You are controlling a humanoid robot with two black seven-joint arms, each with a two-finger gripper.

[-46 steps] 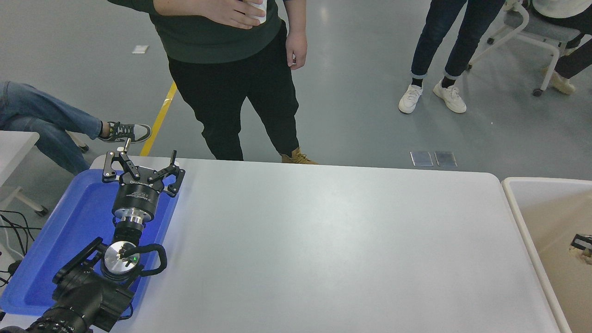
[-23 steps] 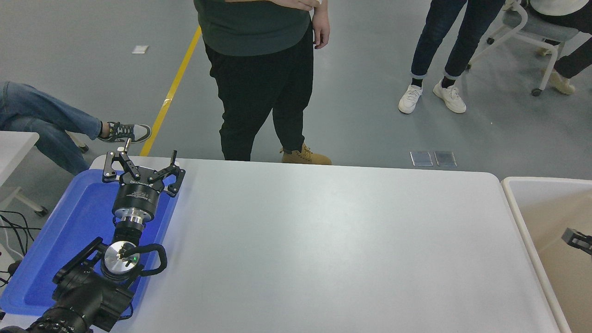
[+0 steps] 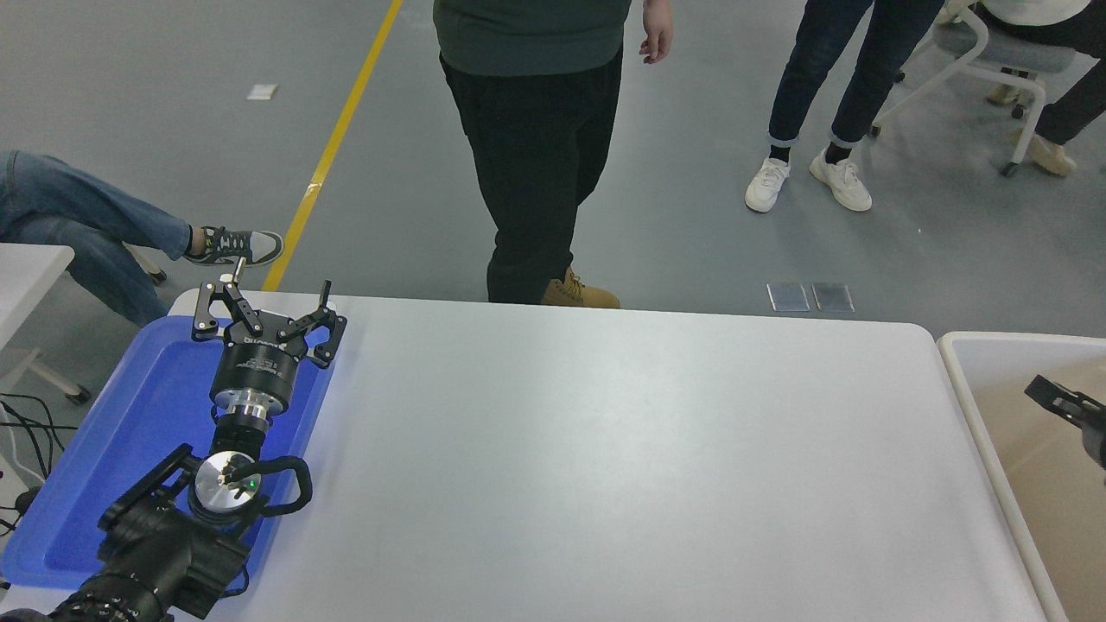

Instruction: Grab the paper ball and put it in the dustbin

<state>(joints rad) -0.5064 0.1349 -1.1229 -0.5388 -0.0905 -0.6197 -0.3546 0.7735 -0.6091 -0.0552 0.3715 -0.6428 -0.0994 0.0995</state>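
Note:
The dustbin [image 3: 1011, 339], with an off-white rim and beige inner walls, stands at the table's right end. My right gripper [image 3: 1067, 406] comes in from the right edge and hangs over the dustbin's inside; only part of it shows. The paper ball is not in view: nothing tan shows at the gripper or on the table. My left gripper [image 3: 263, 315] is open and empty, parked over the blue tray [image 3: 130, 432] at the lower left.
The white table [image 3: 605, 449] fills the middle. A person in black trousers [image 3: 531, 173] stands at its far edge. Other people's legs and a chair are farther back on the grey floor.
A second ago a tan wad sat at my right gripper low over the dustbin; it is gone now, and the gripper has risen and moved left. The standing person has stepped right.

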